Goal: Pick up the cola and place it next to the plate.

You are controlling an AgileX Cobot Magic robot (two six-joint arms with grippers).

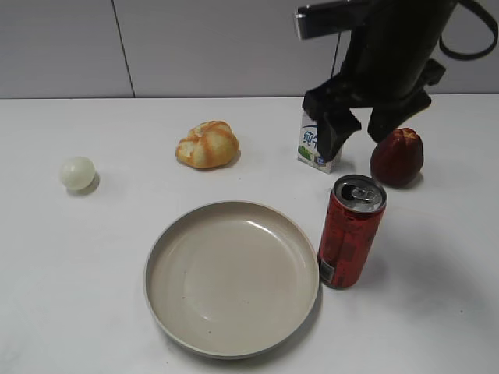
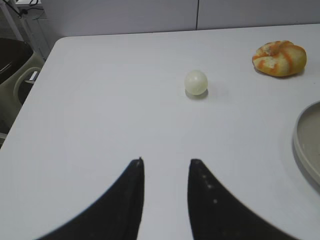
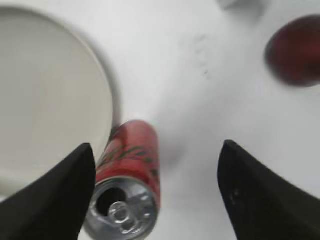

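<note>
The cola (image 1: pixel 351 231) is a slim red can with a silver top. It stands upright on the white table, just right of the plate (image 1: pixel 234 280), a wide beige dish. My right gripper (image 1: pixel 362 132) hangs open above and behind the can, touching nothing. In the right wrist view the cola (image 3: pixel 129 185) stands between the spread fingers of the right gripper (image 3: pixel 157 145), close to the left one, with the plate (image 3: pixel 50 100) to its left. My left gripper (image 2: pixel 167 162) is open and empty over bare table; the plate's rim (image 2: pixel 307 140) shows at its right.
A milk carton (image 1: pixel 314 144) and a dark red fruit (image 1: pixel 397 157) stand behind the can, under the right arm. A bread roll (image 1: pixel 207 145) lies behind the plate and a pale ball (image 1: pixel 78 173) at far left. The table's left edge and a dark bin (image 2: pixel 10 65) show in the left wrist view.
</note>
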